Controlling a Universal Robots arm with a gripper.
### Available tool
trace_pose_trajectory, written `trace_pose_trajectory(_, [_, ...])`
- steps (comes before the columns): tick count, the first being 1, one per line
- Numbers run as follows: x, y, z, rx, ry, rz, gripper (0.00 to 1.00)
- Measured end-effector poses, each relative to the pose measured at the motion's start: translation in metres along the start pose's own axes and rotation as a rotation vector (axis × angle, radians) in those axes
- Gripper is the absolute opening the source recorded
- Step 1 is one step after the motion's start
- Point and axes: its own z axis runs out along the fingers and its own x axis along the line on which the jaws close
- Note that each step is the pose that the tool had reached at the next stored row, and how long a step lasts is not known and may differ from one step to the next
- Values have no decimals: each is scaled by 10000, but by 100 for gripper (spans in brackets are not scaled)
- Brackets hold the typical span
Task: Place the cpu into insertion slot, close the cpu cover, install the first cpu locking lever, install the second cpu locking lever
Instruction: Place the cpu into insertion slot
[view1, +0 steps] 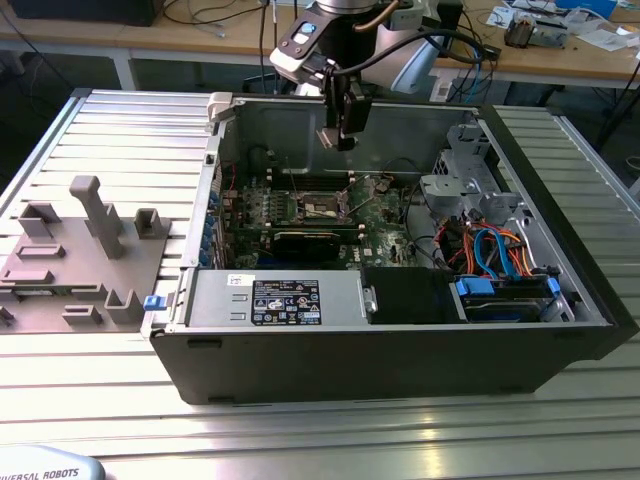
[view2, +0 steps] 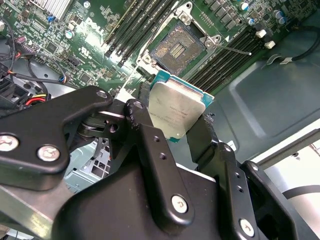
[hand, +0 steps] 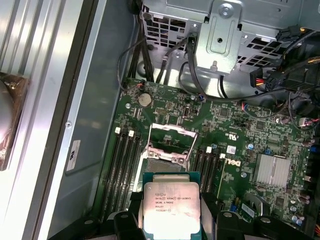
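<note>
second wrist view has the end effector (view2: 175, 114) closed on the cpu (view2: 176, 107), its two black fingers (view2: 150, 135) pressing opposite edges of the chip so that the silver-grey top faces the camera and the green border shows around it. the cpu hangs in the air above the green motherboard (view2: 95, 30), apart from the insertion slot (view2: 178, 47), whose dark centre lies bare inside its shiny rim. a thin metal lever (view2: 234, 49) sticks out to one side of the slot, away from the rim. in the first wrist view the cpu cover (hand: 172, 129) appears tilted up at the far edge of the slot, with long black memory slots (hand: 122, 165) running on either side. in the exterior view the arm reaches down into an open computer case (view1: 400, 370) that lies on its side on a ribbed metal tabletop (view1: 120, 140), and the end effector hovers over the middle of the board, above the slot. a grey fixture plate (view1: 80, 250) with upright blocks sits on the tabletop at the exterior view's left, just beside the case.
</note>
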Motion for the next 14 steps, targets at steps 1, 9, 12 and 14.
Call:
trace_pose_trajectory(1, [0,0,1,0,0,9,54])
trace_pose_trajectory(9, [0,0,3,-1,-1,33,54])
trace_pose_trajectory(12, [0,0,3,0,-3,46,54])
trace_pose_trajectory(14, [0,0,3,0,-4,50,54])
